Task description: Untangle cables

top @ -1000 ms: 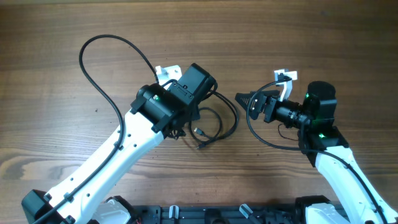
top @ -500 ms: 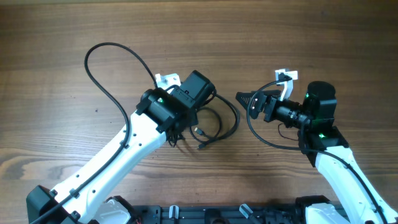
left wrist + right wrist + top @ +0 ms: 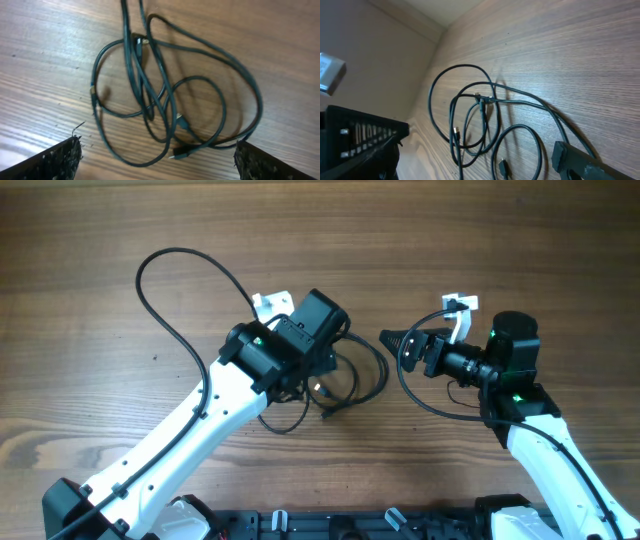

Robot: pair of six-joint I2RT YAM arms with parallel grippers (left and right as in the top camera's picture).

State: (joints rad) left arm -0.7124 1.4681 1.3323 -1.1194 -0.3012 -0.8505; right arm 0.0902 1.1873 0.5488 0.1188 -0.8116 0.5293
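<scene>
Thin black rubbery cables [image 3: 150,107] are lying in overlapping rounded loops on the matt wood-grain table [image 3: 45,65], with small plug ends showing among the strands. The left gripper [image 3: 157,160] is hanging directly above the tangle, its rough black fingers [image 3: 55,160] standing wide apart and empty. The right gripper [image 3: 470,152] is likewise gaping with nothing in it, facing the loops from one side without touching them. In the overhead view the left arm is covering most of the tangle, and the order of the crossings is hard to make out

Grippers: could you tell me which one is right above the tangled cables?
The left gripper; the cables lie below its open fingers, while the right gripper stands aside.
</scene>
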